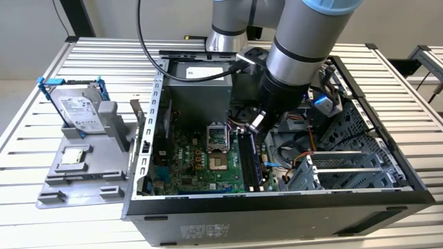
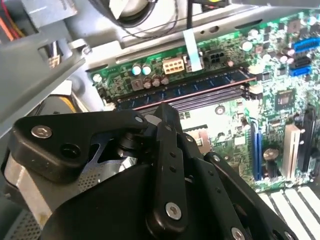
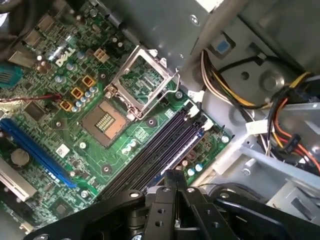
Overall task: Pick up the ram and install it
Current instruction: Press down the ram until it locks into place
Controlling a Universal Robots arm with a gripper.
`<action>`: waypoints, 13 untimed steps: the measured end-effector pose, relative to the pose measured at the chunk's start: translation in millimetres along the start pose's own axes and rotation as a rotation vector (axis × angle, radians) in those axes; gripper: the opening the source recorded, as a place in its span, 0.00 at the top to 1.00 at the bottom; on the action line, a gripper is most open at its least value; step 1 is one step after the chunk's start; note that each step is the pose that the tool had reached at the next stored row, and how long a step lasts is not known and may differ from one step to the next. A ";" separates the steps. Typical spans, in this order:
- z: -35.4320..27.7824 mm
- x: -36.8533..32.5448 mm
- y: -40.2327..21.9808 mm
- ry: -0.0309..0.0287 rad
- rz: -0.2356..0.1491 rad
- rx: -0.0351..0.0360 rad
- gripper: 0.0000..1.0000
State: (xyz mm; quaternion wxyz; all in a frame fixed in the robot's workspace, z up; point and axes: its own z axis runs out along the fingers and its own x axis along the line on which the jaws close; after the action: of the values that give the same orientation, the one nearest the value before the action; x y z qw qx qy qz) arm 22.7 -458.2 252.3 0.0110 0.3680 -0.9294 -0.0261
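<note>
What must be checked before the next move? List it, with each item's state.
1. Ram lying along a memory slot on the motherboard: ok.
2. Ram pushed fully home: cannot tell.
3. Hand over the memory slots, close above the ram: ok.
4. Hand shut, with nothing seen between its fingers: ok.
5. Slot end latches closed: cannot tell.
6. Cables lying off to the side of the slots, not across them: ok.
</note>
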 end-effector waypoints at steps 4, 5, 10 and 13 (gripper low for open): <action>0.2 0.0 -0.1 0.0003 -0.062 -0.0001 1.00; 0.2 0.0 -0.1 0.0003 -0.081 0.0013 1.00; 0.2 0.0 0.0 0.0030 -0.172 0.0040 1.00; 0.3 0.0 0.0 0.0061 -0.227 0.0040 1.00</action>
State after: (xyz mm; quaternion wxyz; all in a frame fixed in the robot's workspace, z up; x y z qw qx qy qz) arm 22.7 -458.2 252.0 0.0101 0.4710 -0.8817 -0.0242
